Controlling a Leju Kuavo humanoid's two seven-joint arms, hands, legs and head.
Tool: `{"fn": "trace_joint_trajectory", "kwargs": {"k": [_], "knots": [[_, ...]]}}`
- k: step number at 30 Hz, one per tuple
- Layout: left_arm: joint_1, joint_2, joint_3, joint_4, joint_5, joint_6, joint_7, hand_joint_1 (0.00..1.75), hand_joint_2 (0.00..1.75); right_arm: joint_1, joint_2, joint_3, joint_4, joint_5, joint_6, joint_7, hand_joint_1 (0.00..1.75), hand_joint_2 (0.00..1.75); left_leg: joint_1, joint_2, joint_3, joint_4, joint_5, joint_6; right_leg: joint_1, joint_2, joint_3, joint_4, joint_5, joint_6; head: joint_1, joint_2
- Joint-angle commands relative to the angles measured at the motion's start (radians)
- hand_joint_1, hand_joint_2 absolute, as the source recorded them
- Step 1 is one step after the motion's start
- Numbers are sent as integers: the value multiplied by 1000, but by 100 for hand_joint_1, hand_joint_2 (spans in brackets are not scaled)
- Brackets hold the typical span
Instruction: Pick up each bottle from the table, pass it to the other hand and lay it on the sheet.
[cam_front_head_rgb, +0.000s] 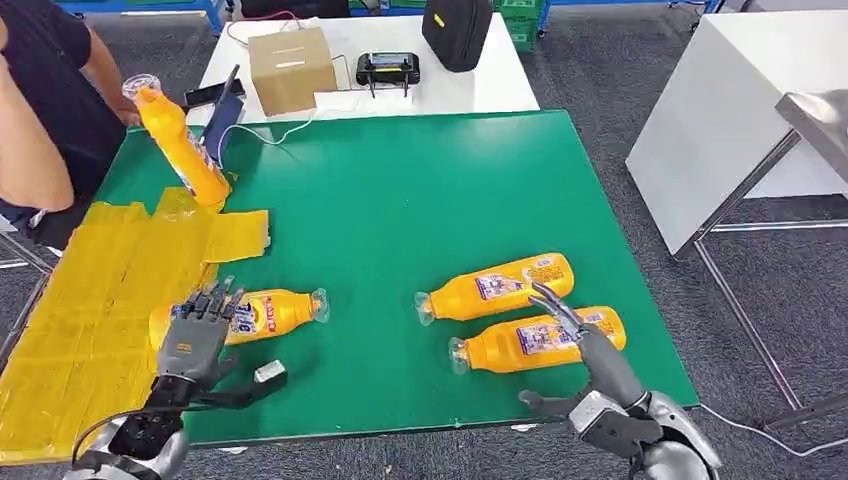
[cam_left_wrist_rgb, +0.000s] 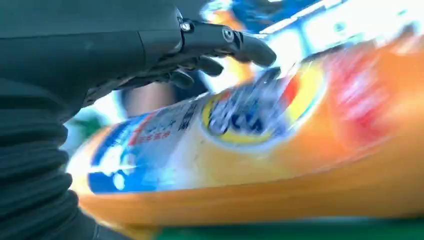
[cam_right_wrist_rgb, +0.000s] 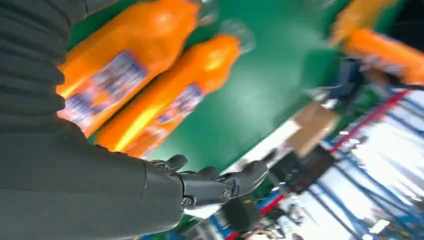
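Orange bottle (cam_front_head_rgb: 262, 314) lies at the yellow sheet's (cam_front_head_rgb: 70, 330) edge on the green worktop (cam_front_head_rgb: 400, 200), the left hand (cam_front_head_rgb: 200, 325) spread above it, fingers released, likely having just laid it down. The right hand (cam_front_head_rgb: 590, 355) hovers unclenched, holding nothing, over two bottles (cam_front_head_rgb: 520, 315), poised for the next pick. Another bottle (cam_front_head_rgb: 180, 145) stands upright near a person.

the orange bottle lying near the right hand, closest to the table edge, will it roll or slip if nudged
Probably rolls: the orange plastic bottle lies on its rounded side on the flat green table. It looks full of orange liquid, so likely hefty. Its glossy label may be slippery for the right hand, which hovers beside it.
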Motion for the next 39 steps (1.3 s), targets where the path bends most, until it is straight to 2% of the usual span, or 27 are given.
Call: {"fn": "trace_joint_trajectory", "kwargs": {"k": [1, 4, 9, 15, 18, 24, 26, 28, 39], "knots": [[83, -172, 301, -243, 582, -178, -437, 0, 175, -114, -101, -101, 208, 68, 10, 46, 0, 175, 1, -2, -4, 1, 0, 1, 1, 5, -3, -1, 1, 1, 0, 0], [84, -172, 307, -248, 586, -181, -440, 0, 175, -128, -102, -101, 228, 69, 10, 45, 0, 175, 0, 0, -5, 1, -1, 2, 0, 8, -3, -2, 2, 2, 0, 0], [80, -176, 309, -236, 617, -193, -464, 0, 175, -123, -100, -92, 219, 80, 8, 56, 0, 175, -3, -2, -4, 0, 0, 2, -2, 5, -3, -2, 2, 3, 0, 0], [108, -177, 346, -335, 1015, -524, -563, 0, 175, -241, -166, -64, 390, 114, 19, 81, 0, 175, -3, 0, -7, 0, -1, 3, -2, 7, -5, -1, 3, 3, 0, 0], [143, -192, 370, -381, 1090, -596, -586, 0, 175, -242, -182, -73, 417, 131, 23, 75, 0, 175, -3, 0, -7, 0, -1, 3, -2, 7, -5, -2, 3, 3, 0, 0], [116, -197, 335, -378, 1074, -586, -589, 0, 175, -312, -216, 13, 496, 161, 76, 85, 0, 175, -4, -1, -7, 0, 0, 3, -3, 5, -5, -2, 2, 3, 0, 0], [104, -195, 319, -366, 1057, -568, -589, 0, 175, -340, -216, 60, 525, 193, 66, 93, 0, 175, -3, -2, -5, 0, -1, 2, -3, 9, -3, -2, 2, 2, 0, 0], [98, -197, 315, -358, 1058, -564, -588, 0, 175, -359, -209, 95, 550, 208, 60, 95, 0, 175, -4, 0, -7, 0, 0, 3, -3, 5, -6, -2, 3, 3, 0, 0], [94, -208, 300, -331, 1060, -554, -593, 0, 175, -312, -214, 155, 542, 215, 48, 95, 0, 175, -3, -3, -6, 0, -1, 3, -2, 6, -3, -2, 1, 2, 0, 0]]}}
